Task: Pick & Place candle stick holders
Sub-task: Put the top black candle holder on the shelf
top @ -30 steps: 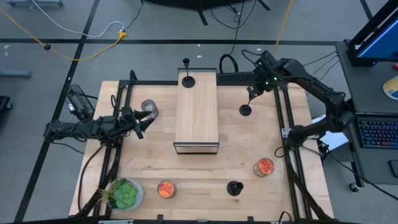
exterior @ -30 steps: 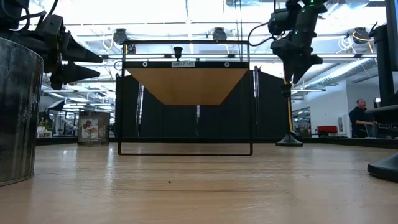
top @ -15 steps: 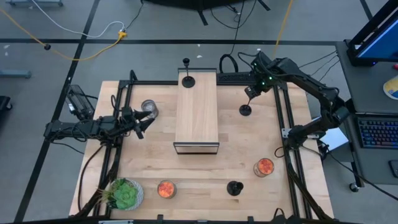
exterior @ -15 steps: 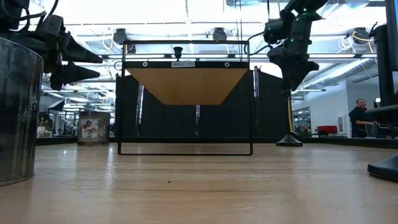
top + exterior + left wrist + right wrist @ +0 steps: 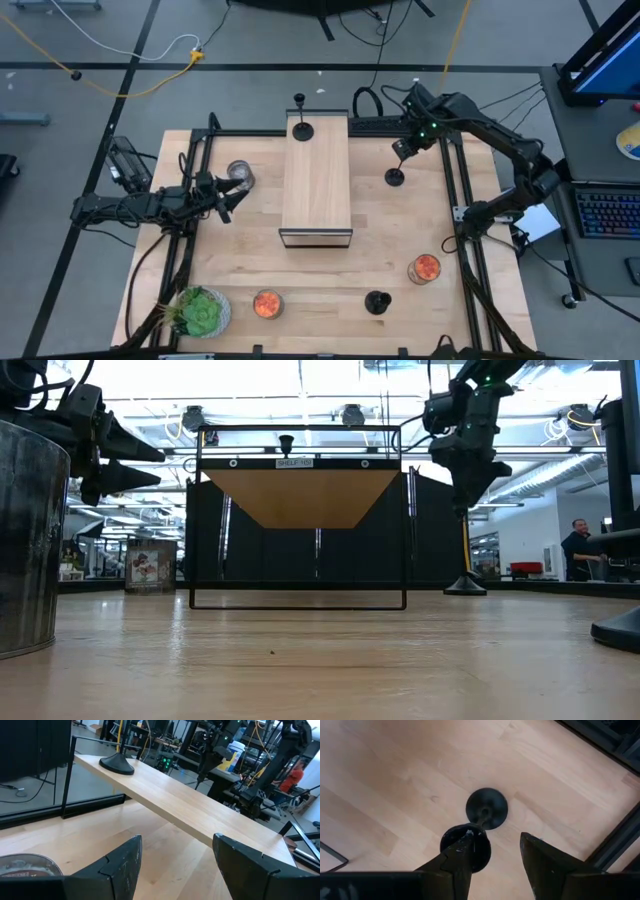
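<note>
A tall black candlestick holder (image 5: 395, 177) stands on its round base (image 5: 486, 809) at the table's far right. It also shows in the low view (image 5: 465, 560). My right gripper (image 5: 401, 150) hangs open just above it, pointing down, with the holder's cup (image 5: 465, 847) below the fingers, close by one finger. A second tall holder (image 5: 302, 130) stands on the far end of the wooden shelf (image 5: 316, 185). A squat one (image 5: 377, 302) stands near the front edge. My left gripper (image 5: 226, 196) waits open at the table's left, also in its wrist view (image 5: 175, 865). My right gripper stands open over the holder's cup (image 5: 470, 836). One finger (image 5: 452, 865) overlaps the cup's rim in the wrist view, and I cannot tell whether it touches. The holder stands upright on the table.
A metal tin (image 5: 240, 175) stands beside my left gripper. A potted plant (image 5: 203, 312) and two orange-filled glasses (image 5: 267, 304) (image 5: 424, 268) stand toward the front. Black frame rails (image 5: 452, 190) run along the table's sides. A person (image 5: 578, 545) sits in the room beyond.
My right gripper has shifted a little toward the table's left and gone slightly down toward the holder's cup. The holder has stayed where it was.
</note>
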{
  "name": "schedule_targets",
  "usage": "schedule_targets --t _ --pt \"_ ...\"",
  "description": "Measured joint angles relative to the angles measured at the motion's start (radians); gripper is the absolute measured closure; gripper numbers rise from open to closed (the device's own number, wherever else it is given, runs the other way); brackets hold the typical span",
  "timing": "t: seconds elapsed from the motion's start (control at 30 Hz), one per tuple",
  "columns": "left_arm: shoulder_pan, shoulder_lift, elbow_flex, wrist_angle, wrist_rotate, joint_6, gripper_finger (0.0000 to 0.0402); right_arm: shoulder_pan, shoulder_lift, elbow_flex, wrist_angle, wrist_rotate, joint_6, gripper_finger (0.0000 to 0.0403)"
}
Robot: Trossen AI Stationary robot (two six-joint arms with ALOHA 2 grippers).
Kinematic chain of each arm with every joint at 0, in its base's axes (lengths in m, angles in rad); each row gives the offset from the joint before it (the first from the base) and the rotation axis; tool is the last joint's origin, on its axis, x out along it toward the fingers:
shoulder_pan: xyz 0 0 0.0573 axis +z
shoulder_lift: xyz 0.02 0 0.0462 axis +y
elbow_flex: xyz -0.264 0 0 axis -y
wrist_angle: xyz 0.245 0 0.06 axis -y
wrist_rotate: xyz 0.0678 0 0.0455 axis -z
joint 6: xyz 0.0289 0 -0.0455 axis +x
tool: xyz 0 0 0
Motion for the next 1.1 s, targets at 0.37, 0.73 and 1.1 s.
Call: schedule_targets --t 0.37,0.73,1.1 --pt "0.0 0.0 0.0 0.0 0.0 0.003 0.0151 0.0 0.027 -0.001 -0.012 -0.002 -0.011 0.0273" --pt "0.0 0.0 0.0 0.001 0.0 -0.005 0.0151 0.001 0.026 -0.053 0.0 -0.01 -0.026 0.0328" --pt "0.0 0.0 0.0 0.002 0.0 -0.013 0.0151 0.007 0.026 -0.054 0.01 -0.003 -0.058 0.0389"
